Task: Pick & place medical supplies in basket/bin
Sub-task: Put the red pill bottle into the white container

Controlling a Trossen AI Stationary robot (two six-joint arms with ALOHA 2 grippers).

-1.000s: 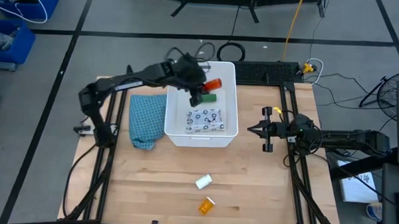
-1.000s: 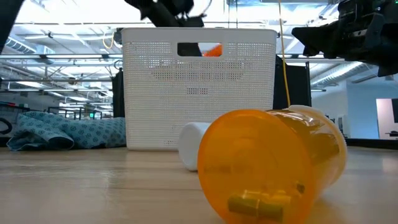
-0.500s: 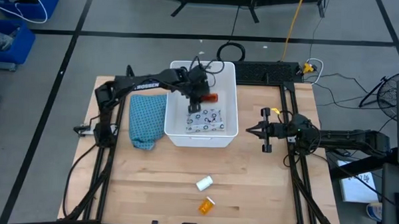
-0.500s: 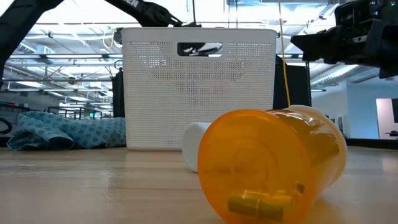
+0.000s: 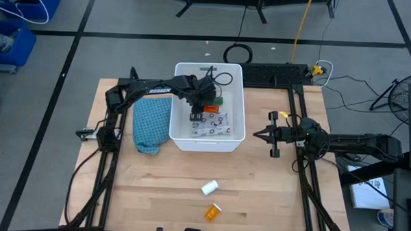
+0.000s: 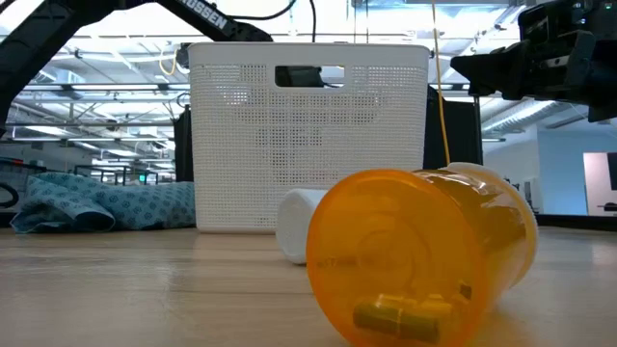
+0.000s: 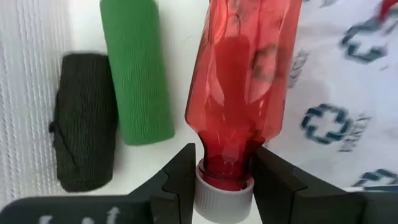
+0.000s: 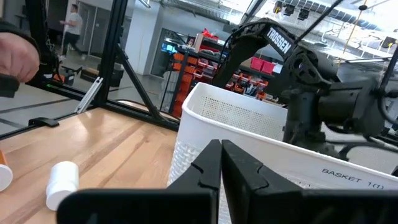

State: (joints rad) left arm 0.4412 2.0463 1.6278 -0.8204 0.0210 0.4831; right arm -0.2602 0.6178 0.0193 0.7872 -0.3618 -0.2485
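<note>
I note the teal cloth [image 5: 149, 123] lying left of the white basket [image 5: 233, 135]. Half a second ago the left gripper [image 5: 200, 110] held the red tube [image 7: 239, 87] higher over the basket; now the arm reaches low inside it, fingers clamped on the tube's neck just above the floor, beside the green oblong [image 7: 135, 70], black oblong [image 7: 83, 117] and dotted packet [image 7: 339, 99]. I judge release imminent. The white bottle [image 5: 210, 188] and orange vial [image 5: 213, 212] remain on the near table. The right gripper [image 5: 260, 134] waits right of the basket, fingers closed on nothing.
</note>
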